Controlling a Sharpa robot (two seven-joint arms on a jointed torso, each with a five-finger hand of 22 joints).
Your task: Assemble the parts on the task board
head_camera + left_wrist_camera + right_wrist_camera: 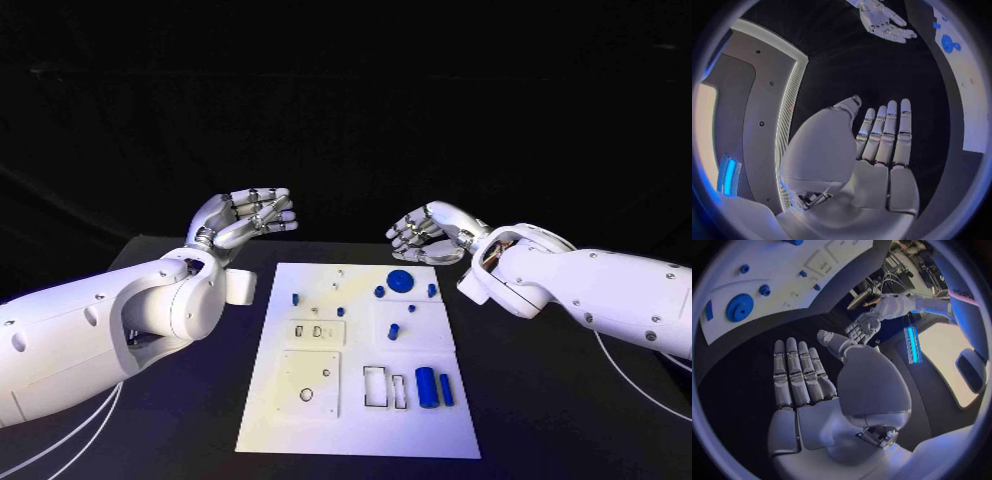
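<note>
**Nothing picked yet — both hands empty**

Your left hand (248, 217) and right hand (433, 232) hover past the board's far end, fingers extended, holding nothing. The board (274, 420) lies between the arms, with the round blue disc (400, 280) near its far end and the blue cylinder (426, 387) near its close end. First step, I'd say: bring one hand down over a loose part and pinch it.
</note>
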